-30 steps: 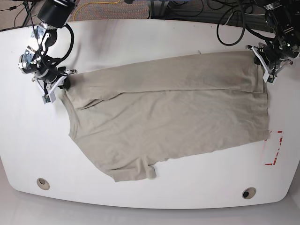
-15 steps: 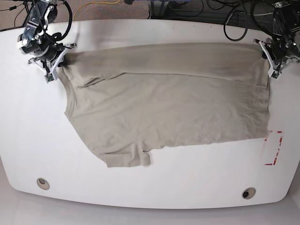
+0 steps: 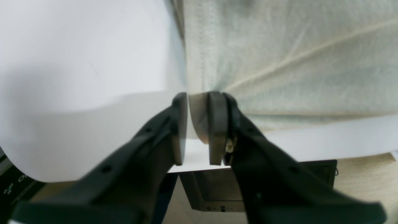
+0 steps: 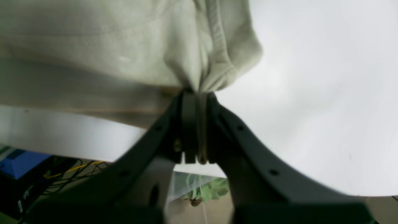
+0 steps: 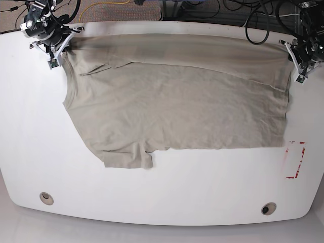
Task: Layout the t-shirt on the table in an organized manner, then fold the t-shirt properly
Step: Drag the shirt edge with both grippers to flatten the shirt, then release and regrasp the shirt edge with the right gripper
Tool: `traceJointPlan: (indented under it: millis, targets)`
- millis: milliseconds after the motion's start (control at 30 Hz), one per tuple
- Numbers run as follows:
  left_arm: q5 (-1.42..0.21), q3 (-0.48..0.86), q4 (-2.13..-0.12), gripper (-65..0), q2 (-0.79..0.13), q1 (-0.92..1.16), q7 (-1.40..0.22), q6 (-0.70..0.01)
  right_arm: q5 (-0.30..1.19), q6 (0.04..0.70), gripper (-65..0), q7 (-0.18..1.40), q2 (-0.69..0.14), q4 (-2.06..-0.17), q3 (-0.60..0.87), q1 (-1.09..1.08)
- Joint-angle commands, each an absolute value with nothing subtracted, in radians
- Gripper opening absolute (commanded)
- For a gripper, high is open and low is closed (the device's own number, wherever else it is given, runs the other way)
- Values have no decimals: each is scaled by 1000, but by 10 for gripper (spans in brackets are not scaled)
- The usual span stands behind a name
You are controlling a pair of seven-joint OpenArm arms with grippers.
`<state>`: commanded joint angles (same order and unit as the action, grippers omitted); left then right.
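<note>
The beige-grey t-shirt (image 5: 177, 101) lies spread across the white table (image 5: 202, 192), its far edge pulled taut near the table's back edge. One short sleeve (image 5: 126, 159) points toward the front. My right gripper (image 5: 63, 48) is at the far left corner, shut on a bunched fold of the t-shirt (image 4: 108, 46) in the right wrist view, gripper (image 4: 196, 93). My left gripper (image 5: 292, 50) is at the far right corner. In the left wrist view this gripper (image 3: 197, 96) pinches the t-shirt (image 3: 279, 56) at its stitched hem.
Two round grey grommet holes (image 5: 46, 198) (image 5: 269, 208) sit near the front edge. A red-outlined mark (image 5: 295, 159) is at the right, just beside the shirt's corner. Cables (image 5: 202, 10) lie beyond the back edge. Both grippers hang close to the table's back edge (image 3: 279, 146).
Both grippers have moved toward the table's back edge, dragging the t-shirt with them. The cloth has slid away from the front and lies flatter and wider.
</note>
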<state>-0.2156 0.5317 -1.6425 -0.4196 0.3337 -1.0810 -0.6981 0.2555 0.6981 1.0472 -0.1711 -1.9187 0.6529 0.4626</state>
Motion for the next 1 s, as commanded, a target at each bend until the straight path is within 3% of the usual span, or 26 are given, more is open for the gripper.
traceJointPlan:
  millis: [167, 267, 533, 733, 1000]
  targets:
    - [-216, 532, -1643, -324, -420, 331, -1082, -698, 254, 698, -219, 1047, -171, -1945, 656, 460]
    - [-216, 532, -1667, -301, -420, 331, -1082, -698, 265, 698, -144, 1047, -171, -1992, 673, 463]
    - [-216, 533, -1739, -299, -420, 331, -1082, -698, 306, 698, -143, 1058, -170, -2020, 670, 384]
    - [-216, 532, -1739, -300, -420, 312, -1082, -698, 352, 698, -143, 1193, -151, -1985, 668, 246]
    - [-216, 532, -1738, -304, -420, 309, -1082, -698, 248, 698, -143, 1210, -70, -1952, 650, 147]
